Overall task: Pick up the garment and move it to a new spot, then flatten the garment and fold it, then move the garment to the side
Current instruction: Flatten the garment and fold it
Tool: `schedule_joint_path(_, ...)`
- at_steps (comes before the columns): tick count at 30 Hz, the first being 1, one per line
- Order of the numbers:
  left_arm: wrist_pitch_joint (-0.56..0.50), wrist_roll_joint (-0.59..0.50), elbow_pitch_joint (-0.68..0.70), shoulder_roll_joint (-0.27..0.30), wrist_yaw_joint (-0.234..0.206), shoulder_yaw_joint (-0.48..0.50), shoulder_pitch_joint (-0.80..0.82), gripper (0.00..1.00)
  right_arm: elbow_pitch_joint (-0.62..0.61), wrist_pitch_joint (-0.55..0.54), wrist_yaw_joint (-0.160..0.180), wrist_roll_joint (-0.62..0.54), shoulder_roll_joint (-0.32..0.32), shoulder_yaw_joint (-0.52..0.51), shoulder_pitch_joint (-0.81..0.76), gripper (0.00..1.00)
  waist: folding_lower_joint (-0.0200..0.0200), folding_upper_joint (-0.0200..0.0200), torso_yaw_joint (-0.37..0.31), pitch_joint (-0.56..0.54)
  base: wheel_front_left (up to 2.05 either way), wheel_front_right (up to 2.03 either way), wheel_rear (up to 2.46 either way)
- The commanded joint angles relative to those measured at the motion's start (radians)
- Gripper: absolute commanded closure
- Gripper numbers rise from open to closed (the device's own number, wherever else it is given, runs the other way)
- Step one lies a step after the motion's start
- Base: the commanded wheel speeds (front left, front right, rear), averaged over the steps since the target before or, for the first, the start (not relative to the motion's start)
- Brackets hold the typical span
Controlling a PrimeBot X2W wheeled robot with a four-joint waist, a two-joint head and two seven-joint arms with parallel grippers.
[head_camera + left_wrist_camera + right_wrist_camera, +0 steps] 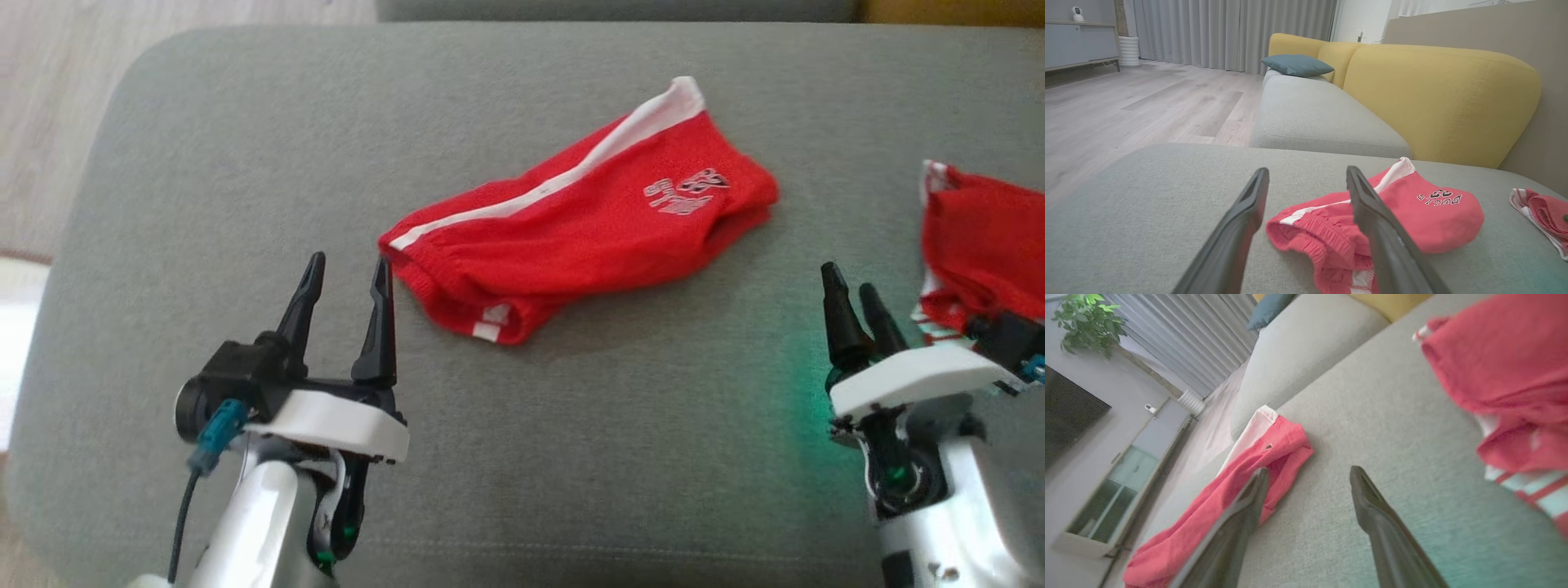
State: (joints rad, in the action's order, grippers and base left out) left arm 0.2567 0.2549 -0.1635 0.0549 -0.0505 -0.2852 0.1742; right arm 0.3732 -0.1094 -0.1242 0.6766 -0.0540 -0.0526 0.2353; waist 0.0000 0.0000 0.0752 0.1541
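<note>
The garment is a pair of red shorts with a white side stripe and a printed logo, lying folded on the grey cushion. In the left wrist view the garment lies just beyond the fingers, its elastic waistband nearest. My left gripper is open, its right fingertip at the waistband corner, nothing between the fingers. My right gripper hovers open over bare cushion, between the garment and a second red piece. From the right wrist the garment lies past the left finger.
A second red garment with white stripes lies at the cushion's right edge, also seen as. A yellow sofa back and a blue pillow stand beyond. Wooden floor lies past the cushion's left edge.
</note>
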Motion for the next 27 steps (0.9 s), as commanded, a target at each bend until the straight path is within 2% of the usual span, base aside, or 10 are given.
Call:
schedule_joint_path(1,0.005,-0.012,0.029,0.000,0.008,0.025,0.049,0.00,-0.001,-0.023,-0.007,0.052,0.003,0.015,0.073,0.00,0.0000,0.0000,0.041,0.030,0.00,0.00,0.00)
schedule_joint_path(4,0.005,-0.012,0.023,-0.002,0.011,0.017,0.057,0.00,0.085,-0.062,-0.007,0.158,0.003,-0.002,0.131,0.00,0.0000,0.0000,0.081,0.050,0.00,0.00,0.00)
schedule_joint_path(10,0.005,-0.011,0.018,-0.004,0.008,0.005,0.062,0.00,0.258,-0.091,-0.007,0.278,0.004,-0.057,0.252,0.00,0.0000,0.0000,0.149,0.077,0.00,0.00,0.00)
schedule_joint_path(18,0.005,-0.008,0.023,-0.004,0.000,-0.022,0.072,0.00,0.413,-0.098,-0.007,0.330,0.004,-0.118,0.359,0.00,0.0000,0.0000,0.192,0.095,0.00,0.00,0.00)
schedule_joint_path(27,0.005,-0.009,0.033,-0.005,-0.011,-0.058,0.085,0.00,0.510,-0.117,-0.007,0.330,0.004,-0.117,0.431,0.00,0.0000,0.0000,0.206,0.106,0.00,0.00,0.00)
